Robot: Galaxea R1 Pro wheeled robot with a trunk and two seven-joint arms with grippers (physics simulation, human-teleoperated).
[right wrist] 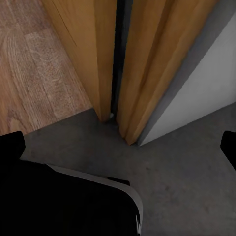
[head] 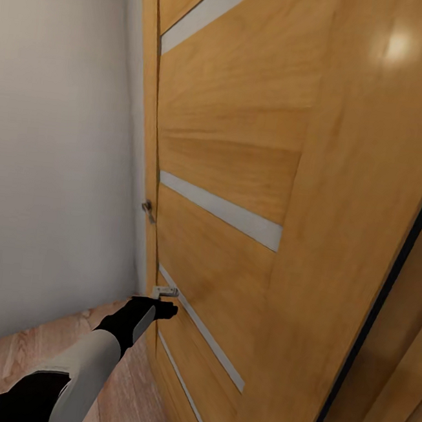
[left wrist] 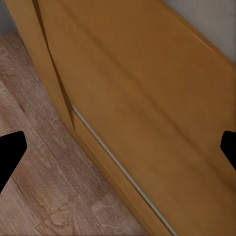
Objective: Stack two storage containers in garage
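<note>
A big wooden door with pale stripes is seen very close in the head view. The left gripper is held out to the door's edge, just under a small metal latch, with a door handle higher up beyond it. In the left wrist view its fingers are spread wide apart, with nothing held between them; past them lie the door and the light wood floor.

In the right wrist view the right fingers are spread too and nothing is held. Ahead of them the door's edge is seen beside the door frame, where dark grey concrete floor begins.

No orange-red bin is seen near either set of fingers, so where the bins are cannot be told.

The step seems to be getting through the doorway to the garage. Next, the door probably needs to be pushed wider, then the base rolled through.
</note>
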